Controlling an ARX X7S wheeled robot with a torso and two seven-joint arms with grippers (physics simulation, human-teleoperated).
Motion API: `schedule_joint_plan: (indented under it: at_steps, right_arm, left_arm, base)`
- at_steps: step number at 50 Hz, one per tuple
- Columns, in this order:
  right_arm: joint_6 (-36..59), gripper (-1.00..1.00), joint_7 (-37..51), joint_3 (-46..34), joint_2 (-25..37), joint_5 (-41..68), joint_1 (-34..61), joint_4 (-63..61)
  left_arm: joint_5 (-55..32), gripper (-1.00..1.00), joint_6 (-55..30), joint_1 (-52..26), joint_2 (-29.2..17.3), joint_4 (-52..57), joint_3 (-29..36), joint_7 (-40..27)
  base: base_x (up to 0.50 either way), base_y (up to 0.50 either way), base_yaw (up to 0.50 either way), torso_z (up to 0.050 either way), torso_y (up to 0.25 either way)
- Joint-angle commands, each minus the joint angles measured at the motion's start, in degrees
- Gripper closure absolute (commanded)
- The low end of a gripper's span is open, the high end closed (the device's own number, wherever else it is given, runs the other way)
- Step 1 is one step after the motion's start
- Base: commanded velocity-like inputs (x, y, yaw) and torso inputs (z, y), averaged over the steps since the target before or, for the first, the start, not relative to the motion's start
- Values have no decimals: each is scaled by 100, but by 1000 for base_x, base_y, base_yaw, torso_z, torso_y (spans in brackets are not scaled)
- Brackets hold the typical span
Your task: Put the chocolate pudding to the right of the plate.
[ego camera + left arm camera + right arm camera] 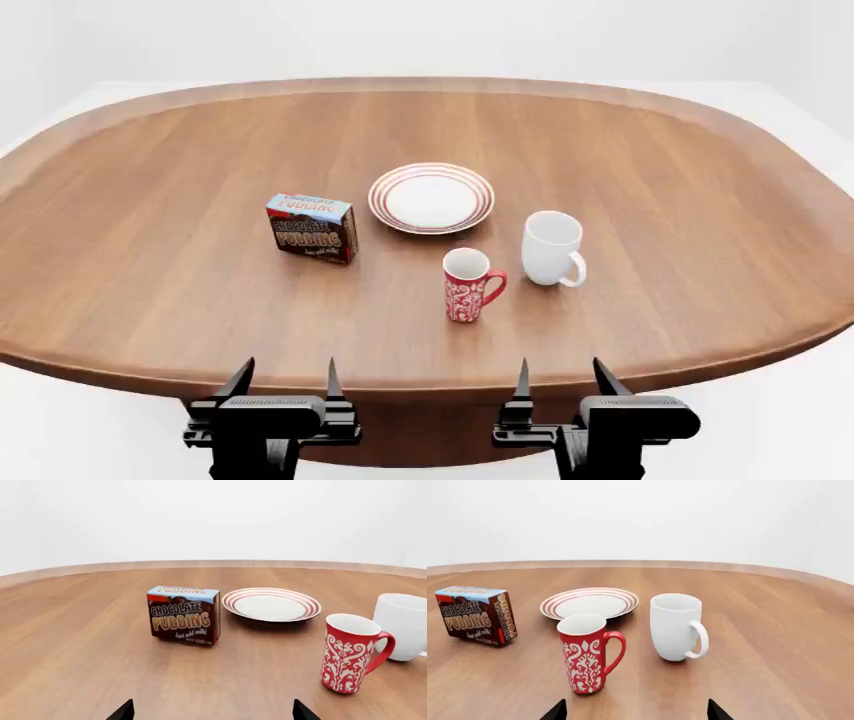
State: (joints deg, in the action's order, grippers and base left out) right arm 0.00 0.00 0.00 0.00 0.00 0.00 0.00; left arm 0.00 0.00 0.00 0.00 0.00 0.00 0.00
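Note:
The chocolate pudding box (311,227) stands on the wooden table, just left of the red-ringed white plate (431,197). The box also shows in the left wrist view (184,614) and the right wrist view (476,615); the plate shows there too (271,604) (589,602). My left gripper (284,379) is open and empty at the table's near edge, well short of the box. My right gripper (559,376) is open and empty at the near edge, in front of the mugs. Only the fingertips (124,711) (558,710) show in the wrist views.
A red patterned mug (467,285) stands in front of the plate, and a plain white mug (553,248) stands to the plate's front right. Both also show in the wrist views (349,653) (676,626). The oval table's near edge (427,375) lies just ahead of the grippers.

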Motion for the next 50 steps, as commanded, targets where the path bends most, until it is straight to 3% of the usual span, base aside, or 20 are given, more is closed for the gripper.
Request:
schedule_joint_plan:
  at_steps: [1, 9, 30, 40, 45, 50]
  right_arm:
    - [69, -100, 69, -109, 88, 151, 9, 9]
    - [61, -100, 309, -344, 243, 166, 55, 196]
    - [178, -100, 491, -581, 405, 416, 71, 157]
    - [451, -100, 526, -663, 515, 523, 131, -8]
    - [1078, -100, 483, -677, 624, 709, 237, -527]
    - [2826, -100, 400, -557, 941, 1201, 756, -2132]
  left_arm:
    - [-98, -100, 4, 3, -92, 0, 101, -99]
    - [-216, -100, 100, -8, -230, -128, 292, -273]
    - [-382, -100, 166, -1, -426, -152, 505, -515]
    - [-415, -100, 54, -11, -497, -39, 610, -593]
    - [-411, -100, -387, -62, -573, 386, 696, -633]
    - [-486, -100, -2485, -587, -726, 2045, 689, -735]
  base:
    - [0, 0, 0, 0, 0]
    - [0, 0, 0, 0, 0]
    - [0, 500, 0, 0, 0]
    - [0, 5, 0, 0, 0]
    - [0, 0, 0, 0, 0]
    - [0, 0, 0, 0, 0]
